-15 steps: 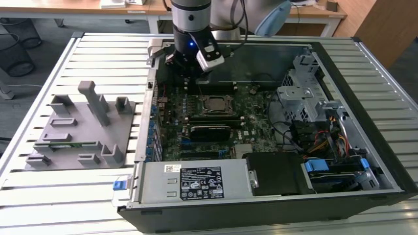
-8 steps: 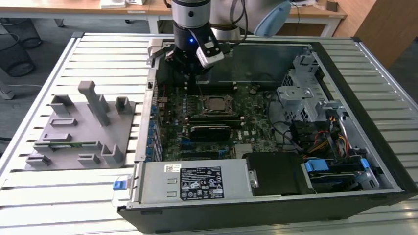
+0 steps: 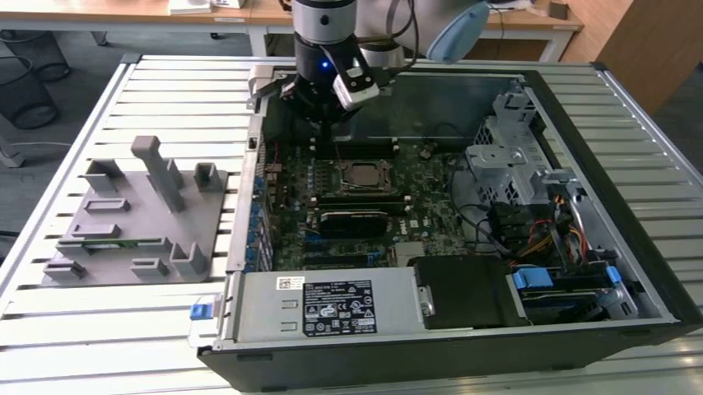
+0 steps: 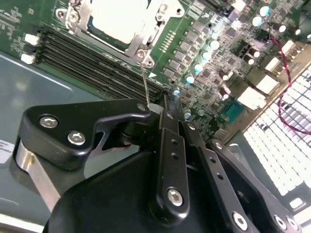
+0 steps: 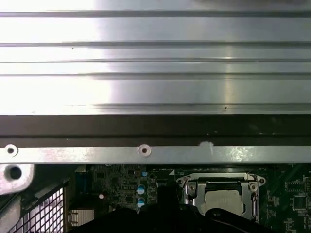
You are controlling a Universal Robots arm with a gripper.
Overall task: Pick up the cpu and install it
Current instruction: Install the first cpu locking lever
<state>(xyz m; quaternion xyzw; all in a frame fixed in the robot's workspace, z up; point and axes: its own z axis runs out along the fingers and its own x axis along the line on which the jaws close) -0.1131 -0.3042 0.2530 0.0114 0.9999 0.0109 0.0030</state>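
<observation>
The cpu (image 3: 363,175) is a small square chip with a pale silvery top. It lies flat in the motherboard socket inside the open computer case, with the metal socket frame around it. Both wrist views show it in that frame too (image 4: 119,19) (image 5: 222,200). My gripper (image 3: 329,127) hangs over the memory slots just behind the socket, apart from the cpu. In the second wrist view its black fingers (image 4: 163,99) meet in a shut tip. A thin wire lever (image 4: 145,82) rises from the socket corner to that tip; whether it is clamped I cannot tell.
The case wall (image 5: 146,126) runs close behind the gripper. A grey fixture (image 3: 132,214) with upright posts and slots stands on the slatted table (image 3: 110,329) at the exterior view's left. A drive cage (image 3: 511,156) and cables fill the case's right side, and a power supply (image 3: 329,304) its near end.
</observation>
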